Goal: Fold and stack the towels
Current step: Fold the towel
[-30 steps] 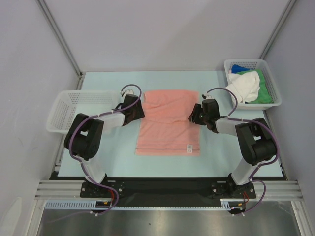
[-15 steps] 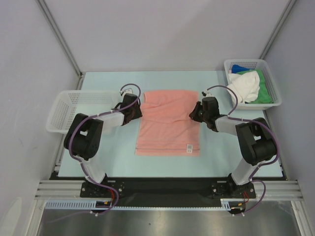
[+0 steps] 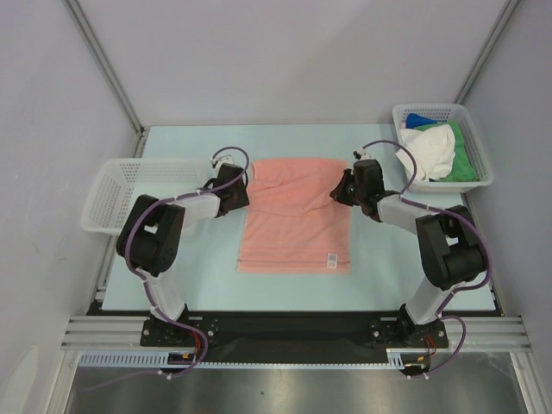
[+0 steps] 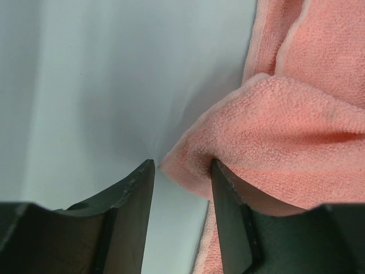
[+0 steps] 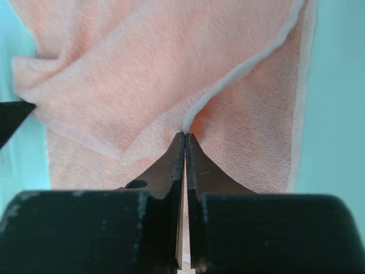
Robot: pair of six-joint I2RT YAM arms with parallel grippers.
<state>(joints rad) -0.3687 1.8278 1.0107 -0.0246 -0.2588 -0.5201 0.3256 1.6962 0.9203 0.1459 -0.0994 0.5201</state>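
A salmon pink towel (image 3: pixel 293 216) lies folded in the middle of the table, with a small tag near its front right corner. My left gripper (image 3: pixel 244 191) is at its left edge, toward the far end. In the left wrist view that gripper (image 4: pixel 182 165) stands open, a raised fold of the pink towel (image 4: pixel 296 114) poking into the gap and resting against the right finger (image 4: pixel 228 205). My right gripper (image 3: pixel 339 191) is at the opposite edge. In the right wrist view it (image 5: pixel 186 135) is shut, pinching the hem of the towel (image 5: pixel 142 74), which lifts up to its tips.
A white perforated basket (image 3: pixel 479 177) at the back right holds a white towel (image 3: pixel 429 151), a green towel (image 3: pixel 466 155) and a blue towel (image 3: pixel 420 119). Another white basket (image 3: pixel 103 216) stands at the left edge beside the left arm.
The right gripper has closed on the towel's right edge. It has shifted slightly toward the far end of the towel, and its upper part is more bunched.
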